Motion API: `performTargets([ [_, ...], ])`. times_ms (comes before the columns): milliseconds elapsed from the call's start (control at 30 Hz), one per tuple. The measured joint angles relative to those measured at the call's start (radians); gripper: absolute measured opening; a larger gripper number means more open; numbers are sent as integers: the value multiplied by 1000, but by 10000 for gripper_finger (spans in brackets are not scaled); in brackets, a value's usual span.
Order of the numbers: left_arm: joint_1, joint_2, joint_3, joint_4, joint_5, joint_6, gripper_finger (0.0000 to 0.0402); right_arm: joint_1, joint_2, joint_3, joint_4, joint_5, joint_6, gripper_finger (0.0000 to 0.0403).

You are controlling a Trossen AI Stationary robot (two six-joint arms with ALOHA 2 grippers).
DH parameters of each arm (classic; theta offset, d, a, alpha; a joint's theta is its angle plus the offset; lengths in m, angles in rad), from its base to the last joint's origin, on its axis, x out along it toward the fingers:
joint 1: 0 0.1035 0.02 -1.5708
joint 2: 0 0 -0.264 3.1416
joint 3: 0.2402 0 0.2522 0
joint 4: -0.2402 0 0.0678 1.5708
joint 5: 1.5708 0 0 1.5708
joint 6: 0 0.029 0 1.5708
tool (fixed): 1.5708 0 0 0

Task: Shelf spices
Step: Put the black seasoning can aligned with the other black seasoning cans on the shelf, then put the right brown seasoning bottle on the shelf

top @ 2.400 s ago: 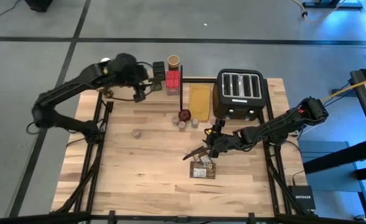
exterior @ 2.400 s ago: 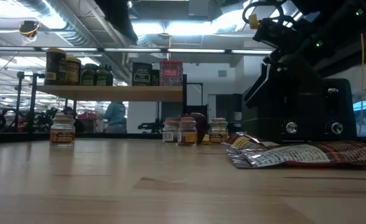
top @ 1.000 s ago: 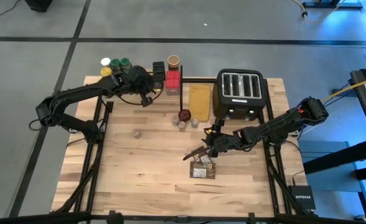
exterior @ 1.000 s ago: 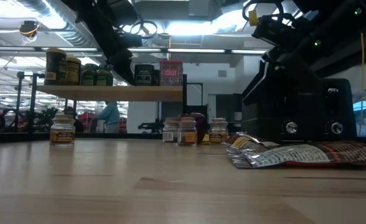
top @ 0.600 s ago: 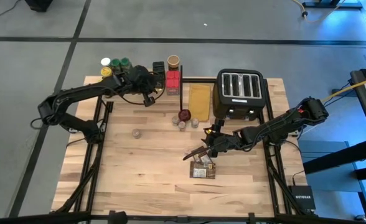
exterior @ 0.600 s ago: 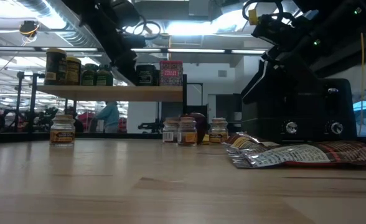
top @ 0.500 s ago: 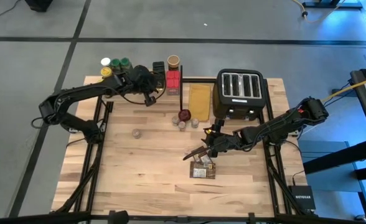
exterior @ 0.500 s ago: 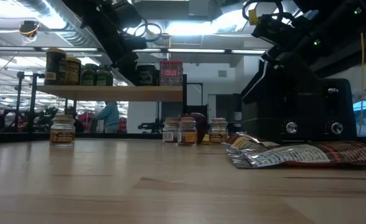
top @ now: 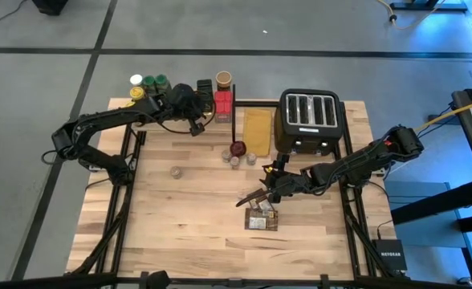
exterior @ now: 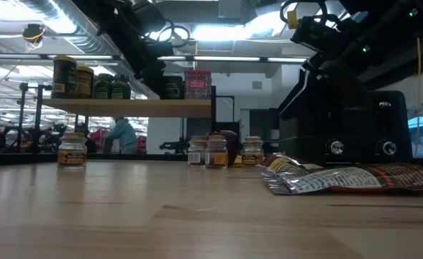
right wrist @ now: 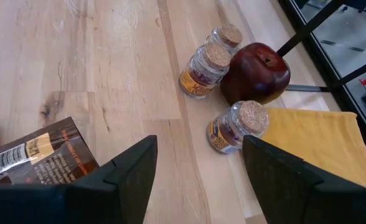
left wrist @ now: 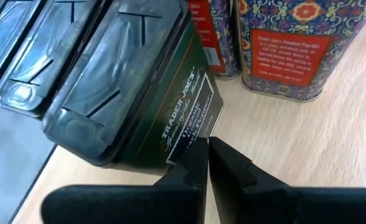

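The shelf (top: 180, 108) stands at the table's far left and carries jars with green, yellow and white lids (top: 148, 81), dark tins (top: 205, 86), red patterned tins (top: 222, 101) and a cork-lidded jar (top: 223, 78). My left gripper (top: 197, 114) is over the shelf, shut, at the side of a dark green tin (left wrist: 127, 81) (exterior: 172, 86). Three cork-lidded jars (right wrist: 213, 59) stand on the table beside a red apple (right wrist: 256, 71). Another jar (top: 176, 171) stands alone. My right gripper (top: 254, 197) (right wrist: 198, 149) hovers open above flat brown packets (top: 262, 217) lying on the table. My left gripper has its shut fingertips (left wrist: 201, 146) against the dark green tin's labelled side wall (left wrist: 189, 124), near the bottom edge. The fingers come slanting down from above. The tin stands on the shelf plank (left wrist: 276, 143) next to the red patterned tins (left wrist: 289, 43).
A black toaster (top: 311, 120) stands at the far right. A yellow cloth (top: 258, 128) lies left of it, with the apple (top: 238, 148) at its near corner. Bare tabletop (top: 180, 225) stretches across the near left half. A person (exterior: 125, 133) shows beyond the table.
My left gripper has come down to the dark tins. In the low view the dark green tin has slid a little toward the red tin. My right arm has kept still.
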Motion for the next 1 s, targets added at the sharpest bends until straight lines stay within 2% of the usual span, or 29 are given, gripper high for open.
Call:
performTargets([
  [433,-27,-10,3,4,0,2,8,0,0,0,3,0,2,241],
  [733,-153,-205,15,-75,-4,-108,8,0,0,0,7,6,-2,241],
  [833,-219,-262,-28,-3,-5,-137,8,0,0,0,31,39,-25,241],
  [1000,-326,-334,-192,234,-3,-154,8,0,0,0,116,38,-62,241],
])
